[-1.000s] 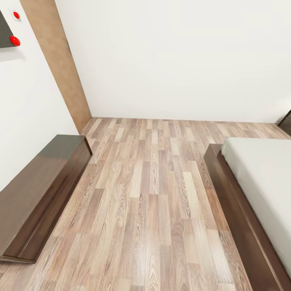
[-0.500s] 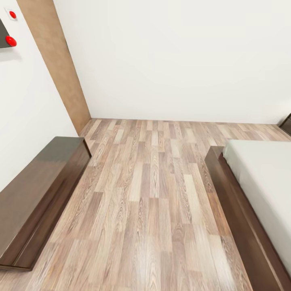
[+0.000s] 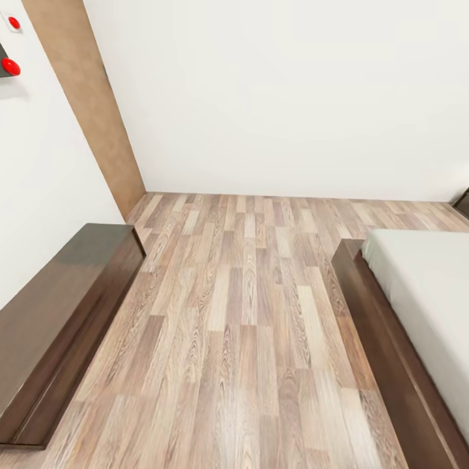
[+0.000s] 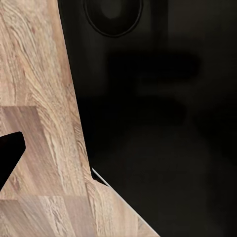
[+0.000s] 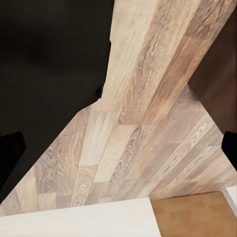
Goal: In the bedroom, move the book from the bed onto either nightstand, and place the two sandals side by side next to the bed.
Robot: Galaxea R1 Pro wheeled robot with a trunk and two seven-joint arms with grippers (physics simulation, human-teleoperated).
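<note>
We can't tell how far either gripper is spread: our wrist views catch just dark finger tips (image 4: 9,157) at the picture edges, holding nothing, over wood-plank floor (image 3: 247,312). From the head, the bed (image 3: 417,306) with its off-white mattress sits right, a long low dark cabinet (image 3: 58,312) left by the white wall (image 3: 280,98).

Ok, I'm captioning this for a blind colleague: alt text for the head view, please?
A wood-plank floor runs to a white wall, with the bed at right and a long low dark cabinet at left.
</note>
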